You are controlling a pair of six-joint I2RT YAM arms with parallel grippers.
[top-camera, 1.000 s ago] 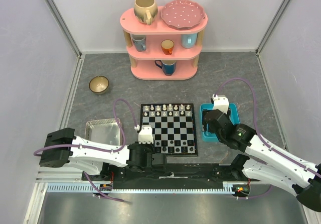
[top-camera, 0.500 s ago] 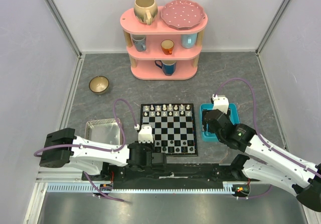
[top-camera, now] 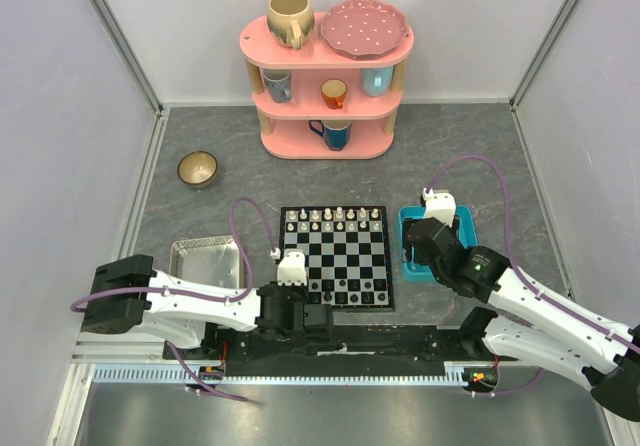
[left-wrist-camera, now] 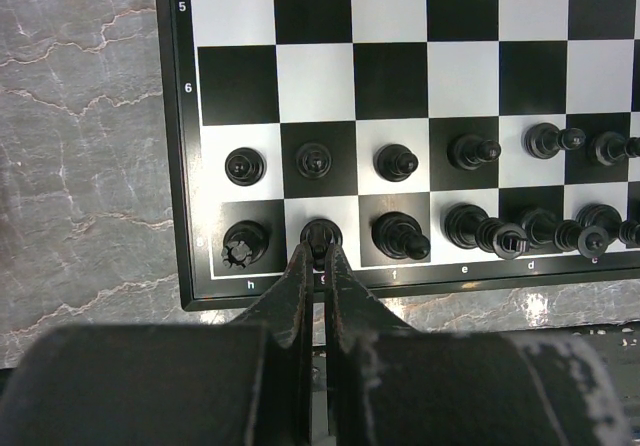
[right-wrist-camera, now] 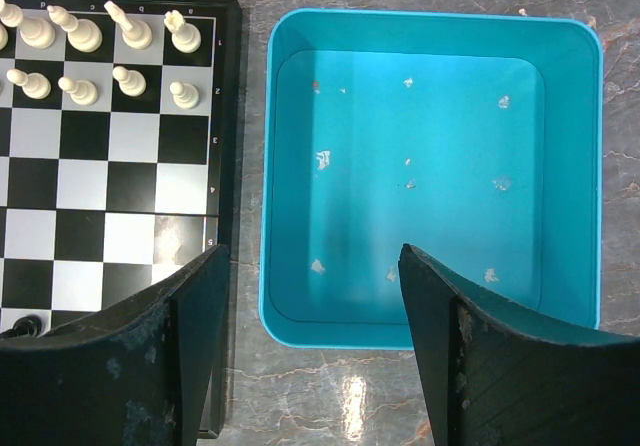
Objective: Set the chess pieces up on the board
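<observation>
The tabletop (top-camera: 480, 156) was a grey, marble-veined surface, shut in on 3 sides by pale walls (top-camera: 60, 86) with metal posts in the corners. At the far wall stood a pink shelf (top-camera: 325, 148) of 3 tiers, with mugs (top-camera: 334, 93) on it and a dotted pink plate (top-camera: 365, 28) on top. A small bowl (top-camera: 198, 169) sat well to the left of it, apart from everything else.

The chessboard (top-camera: 345, 251) lay flat at the middle of the near side, between a metal tray (top-camera: 207, 263) on its left and a blue tray (right-wrist-camera: 430, 16) on its right. The cream pieces (top-camera: 335, 218) filled its 2 far rows and the black pieces (top-camera: 347, 288) its 2 near rows.

The left gripper (left-wrist-camera: 320, 251) reached low over the board's near edge. Its fingers were drawn in to a thin slit, and their tips pinched a black piece (left-wrist-camera: 320, 232) that stood upright on the white square next to the corner rook, in the row nearest the arms.

The right gripper (right-wrist-camera: 310, 256) hung above the blue tray with its fingers spread wide and nothing between them. Pale flecks dotted the tray's floor.
</observation>
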